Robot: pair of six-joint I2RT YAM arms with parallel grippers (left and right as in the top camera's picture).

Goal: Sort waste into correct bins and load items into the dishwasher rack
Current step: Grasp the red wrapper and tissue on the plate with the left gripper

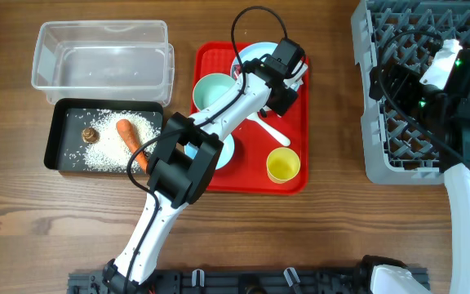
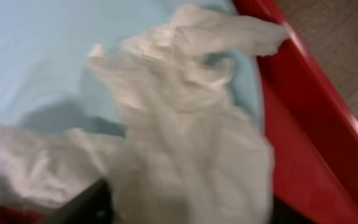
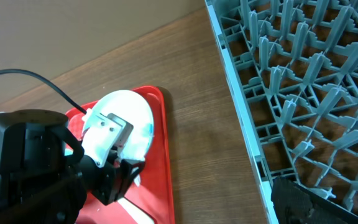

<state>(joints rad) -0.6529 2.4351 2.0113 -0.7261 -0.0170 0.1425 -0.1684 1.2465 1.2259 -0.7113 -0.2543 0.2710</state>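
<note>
- At the far end of the red tray [image 2: 316,118], the left gripper [image 1: 288,77] hangs low over the pale blue plate [image 2: 36,56], where the crumpled white napkin [image 2: 191,143] lies.
- In the left wrist view, dark finger shapes show on either side of the napkin's near folds. I cannot tell whether the jaws are clamped on it or only apart around it.
- The step in hand looks like picking up the napkin. A good grip would take the thick middle bunch, not a loose corner, and close fully before lifting.
- The lift should go straight up, so that trailing folds clear the tray's raised rim and do not drag the plate.
- Food scraps lie in the black tub [image 1: 59,155], off the tray's left side, so the napkin likely belongs in the clear tub [image 1: 100,33] behind it.
- Off the tray's right side, the right gripper [image 1: 394,82] waits above the dishwasher rack [image 1: 398,155]. Its jaws stand wide open.
</note>
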